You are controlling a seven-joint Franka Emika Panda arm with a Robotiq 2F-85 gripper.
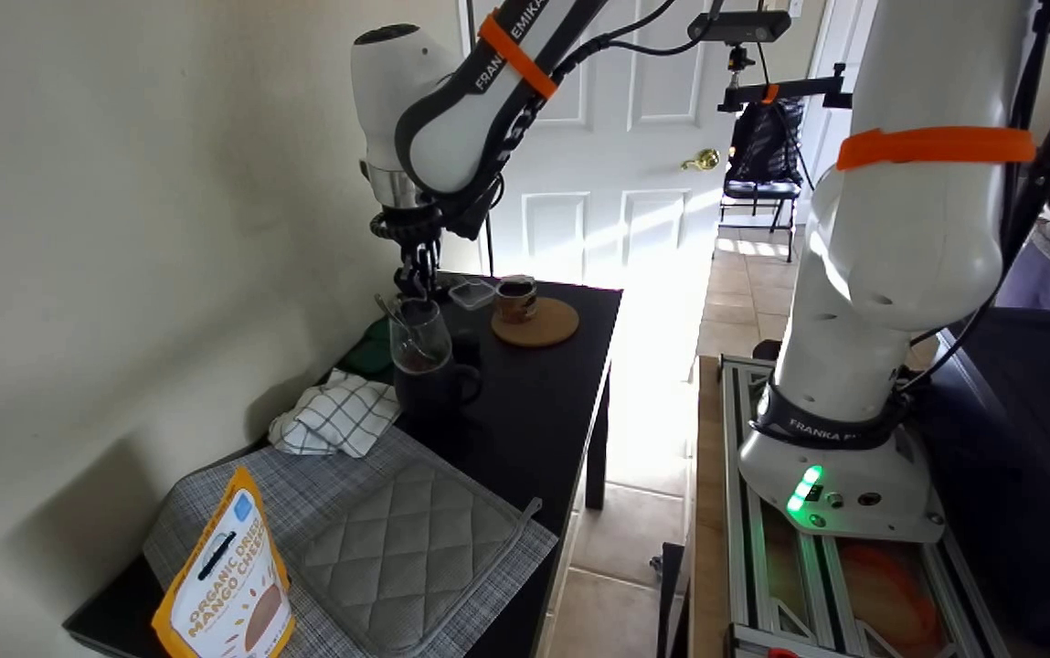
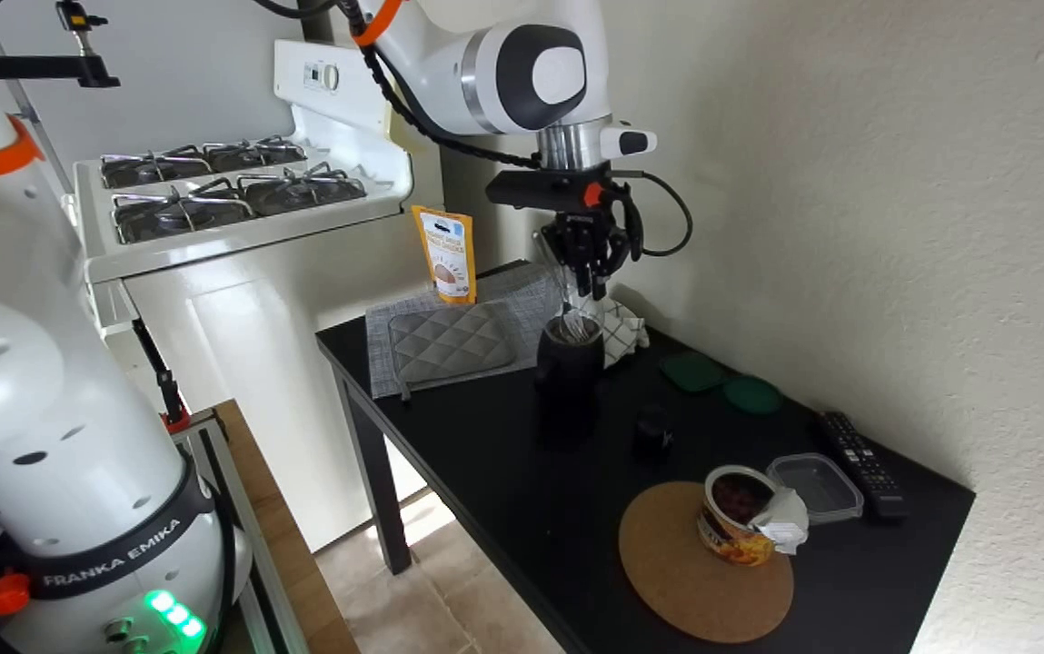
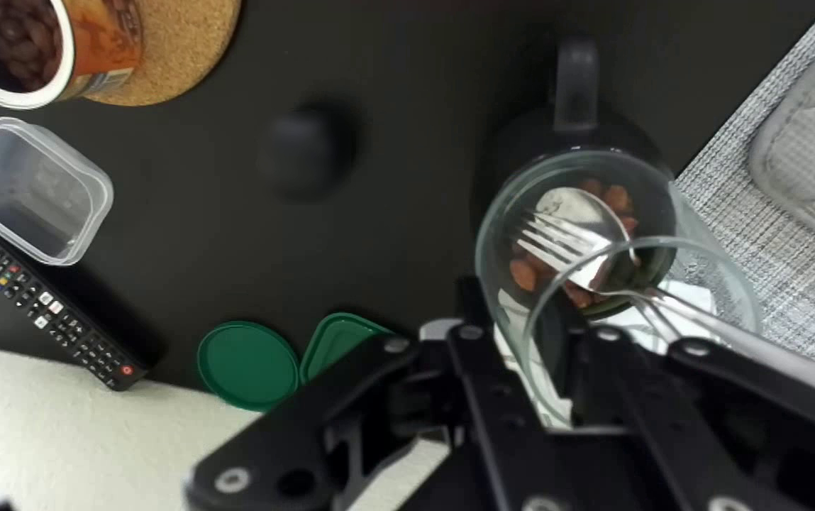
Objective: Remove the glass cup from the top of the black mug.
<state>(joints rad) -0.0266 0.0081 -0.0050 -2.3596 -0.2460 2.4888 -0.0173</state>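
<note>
Glass cup (image 1: 421, 336) wall btwn pincer (image 3: 518, 312) tips.

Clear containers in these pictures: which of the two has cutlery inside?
The glass cup on the black mug: a fork and a spoon reach down inside it. The clear plastic tub, beside the remote control, shows no cutlery.
</note>
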